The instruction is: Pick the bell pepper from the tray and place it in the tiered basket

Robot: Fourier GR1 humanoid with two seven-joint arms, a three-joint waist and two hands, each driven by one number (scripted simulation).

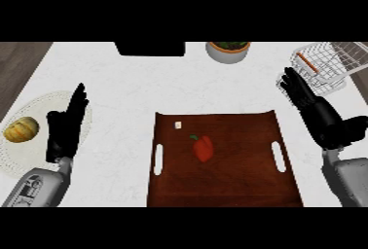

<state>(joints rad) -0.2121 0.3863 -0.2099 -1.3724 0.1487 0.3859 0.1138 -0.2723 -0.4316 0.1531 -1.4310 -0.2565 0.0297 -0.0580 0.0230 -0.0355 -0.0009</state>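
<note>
On the brown tray (215, 189) lies the untouched bell pepper (204, 148); both hands, left hand (66, 127) and right hand (316, 112), are open; reaching comes next.

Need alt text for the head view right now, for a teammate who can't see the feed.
A red bell pepper lies untouched in the middle of a brown tray on a white counter. Both black hands are open, the left hand by a pumpkin on a placemat, the right hand just below the white wire basket at the far right.
</note>
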